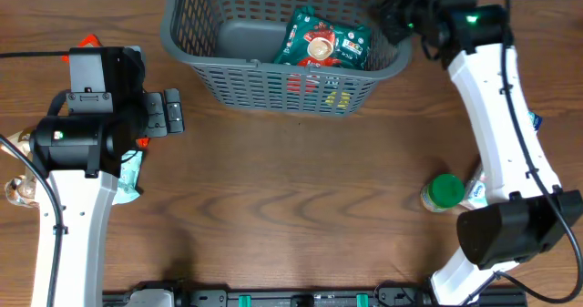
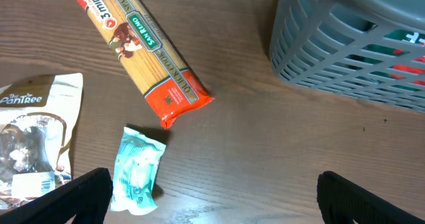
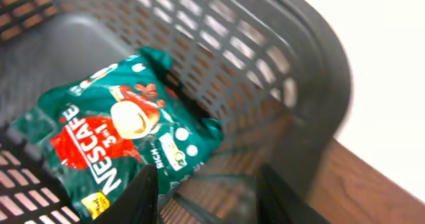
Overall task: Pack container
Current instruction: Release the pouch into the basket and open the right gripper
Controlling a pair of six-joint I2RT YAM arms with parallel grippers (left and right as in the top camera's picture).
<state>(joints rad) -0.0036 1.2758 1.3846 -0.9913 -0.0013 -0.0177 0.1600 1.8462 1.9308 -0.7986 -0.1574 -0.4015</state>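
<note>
Now we see right claw (image 3: 207, 184) narrowly parted, empty, over container (image 3: 325, 71) rim, Nescafe pack (image 3: 119, 144) below it; left claw (image 2: 219, 201) wide, empty.

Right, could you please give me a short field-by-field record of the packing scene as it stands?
container: grey lattice basket, far side of table
inside: green Nescafe bag
left gripper: open, empty, above table
right gripper: jaws apart, empty, at basket's right rim
unpacked: pasta packet, green-capped bottle
</note>
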